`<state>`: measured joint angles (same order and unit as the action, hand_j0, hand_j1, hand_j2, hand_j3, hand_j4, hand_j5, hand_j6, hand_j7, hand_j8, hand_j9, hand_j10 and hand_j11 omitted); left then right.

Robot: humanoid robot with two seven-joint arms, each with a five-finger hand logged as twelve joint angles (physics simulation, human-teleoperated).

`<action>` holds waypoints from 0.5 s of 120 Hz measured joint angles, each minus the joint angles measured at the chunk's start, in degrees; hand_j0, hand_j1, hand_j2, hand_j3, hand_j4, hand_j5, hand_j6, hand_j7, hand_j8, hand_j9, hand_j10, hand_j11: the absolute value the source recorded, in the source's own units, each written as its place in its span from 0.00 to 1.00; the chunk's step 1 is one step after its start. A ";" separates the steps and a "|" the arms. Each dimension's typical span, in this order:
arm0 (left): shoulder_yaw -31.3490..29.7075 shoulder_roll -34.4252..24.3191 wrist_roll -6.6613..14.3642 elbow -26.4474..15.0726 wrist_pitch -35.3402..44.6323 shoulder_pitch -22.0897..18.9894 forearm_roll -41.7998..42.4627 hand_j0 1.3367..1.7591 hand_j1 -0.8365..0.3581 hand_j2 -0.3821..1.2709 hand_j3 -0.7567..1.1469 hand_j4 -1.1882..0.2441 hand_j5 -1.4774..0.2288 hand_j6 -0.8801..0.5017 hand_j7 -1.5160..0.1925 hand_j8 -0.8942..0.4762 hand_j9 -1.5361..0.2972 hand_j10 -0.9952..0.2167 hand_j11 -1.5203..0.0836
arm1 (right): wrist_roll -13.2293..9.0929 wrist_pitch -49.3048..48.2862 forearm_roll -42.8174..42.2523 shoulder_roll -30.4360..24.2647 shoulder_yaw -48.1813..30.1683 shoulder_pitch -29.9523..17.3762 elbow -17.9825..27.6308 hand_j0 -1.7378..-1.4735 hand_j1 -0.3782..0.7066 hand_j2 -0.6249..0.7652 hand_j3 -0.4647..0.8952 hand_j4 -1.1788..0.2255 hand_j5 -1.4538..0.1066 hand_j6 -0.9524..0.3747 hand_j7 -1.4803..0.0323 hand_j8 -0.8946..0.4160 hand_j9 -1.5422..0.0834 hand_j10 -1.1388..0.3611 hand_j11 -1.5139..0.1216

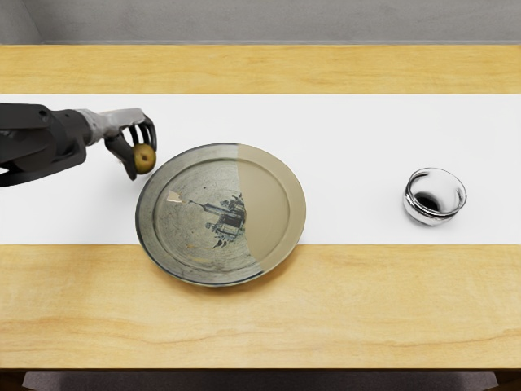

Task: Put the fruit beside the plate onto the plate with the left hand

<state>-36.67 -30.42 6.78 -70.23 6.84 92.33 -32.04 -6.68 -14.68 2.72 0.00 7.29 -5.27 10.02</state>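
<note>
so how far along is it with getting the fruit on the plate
Grasp looks done: the left hand is curled around the fruit. In hand: the fruit is held just outside the upper-left rim of the plate. Left: carry it over the plate and let go; it isn't there yet.

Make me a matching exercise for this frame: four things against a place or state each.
1 fruit
2 plate
3 bowl
4 left hand

a far right on the white runner
b curled around something
c held beside the plate's upper-left rim
d middle of the table

Pairs: 1-c, 2-d, 3-a, 4-b
</note>
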 joint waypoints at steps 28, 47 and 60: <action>4.89 -0.43 0.09 -0.26 -4.75 0.73 0.69 0.76 0.39 0.67 0.40 0.36 0.22 0.36 0.25 0.33 0.26 0.17 0.28 | 0.00 0.00 0.00 0.00 0.00 0.00 0.00 0.30 0.05 0.45 0.34 0.83 0.92 0.71 0.96 0.67 0.94 0.75 0.91; 8.75 0.15 1.05 -0.29 -7.32 1.52 0.94 0.76 0.34 0.75 0.40 0.34 0.22 0.36 0.25 0.30 0.26 0.16 0.28 | 0.00 0.00 0.00 0.00 0.00 0.00 0.00 0.30 0.05 0.45 0.34 0.83 0.92 0.71 0.96 0.67 0.94 0.75 0.91; 10.78 0.44 2.09 -0.30 -8.40 2.15 0.99 0.75 0.31 0.76 0.40 0.32 0.21 0.37 0.25 0.29 0.25 0.16 0.28 | 0.00 0.00 0.00 0.00 0.00 0.00 0.00 0.30 0.05 0.45 0.34 0.83 0.92 0.71 0.96 0.67 0.94 0.75 0.91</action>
<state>-25.89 -29.98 8.87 -70.53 -1.56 94.49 -31.05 -6.68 -14.68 2.72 0.00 7.29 -5.27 10.02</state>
